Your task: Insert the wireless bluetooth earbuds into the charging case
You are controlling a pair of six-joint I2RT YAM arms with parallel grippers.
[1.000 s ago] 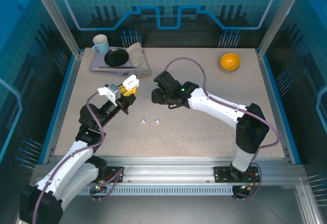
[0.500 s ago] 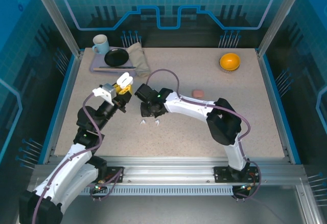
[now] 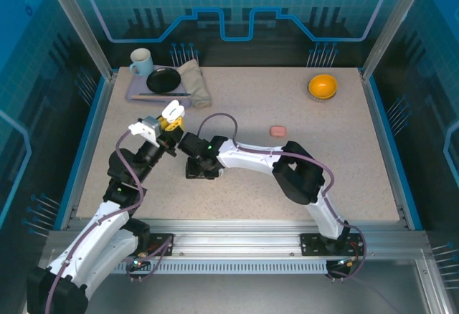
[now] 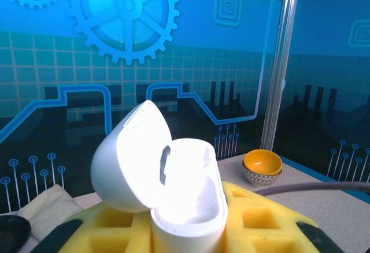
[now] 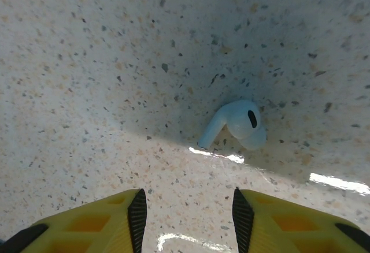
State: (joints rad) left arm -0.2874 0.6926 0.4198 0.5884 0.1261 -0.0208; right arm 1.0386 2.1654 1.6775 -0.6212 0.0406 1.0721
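The white charging case (image 4: 186,198) stands upright with its lid (image 4: 124,160) swung open, and my left gripper (image 4: 185,235) is shut on its base between yellow fingers (image 4: 260,218). In the top view this gripper (image 3: 171,124) holds the case (image 3: 174,110) up at centre-left. One white earbud (image 5: 234,125) lies on the speckled tabletop just ahead of my right gripper (image 5: 189,221), which is open with bare table between its fingers (image 5: 137,218). From above, the right gripper (image 3: 198,169) points down at the table right of the left one.
A small salmon-pink case (image 3: 277,130) lies mid-table. An orange bowl (image 3: 323,86) sits back right. At the back left a tray (image 3: 136,93) holds a mug (image 3: 140,62), a black plate (image 3: 163,79) and a folded cloth (image 3: 193,81).
My right arm swung left and down over the spot where the earbuds lay, uncovering the pink case. The left gripper with the white case shifted slightly left.
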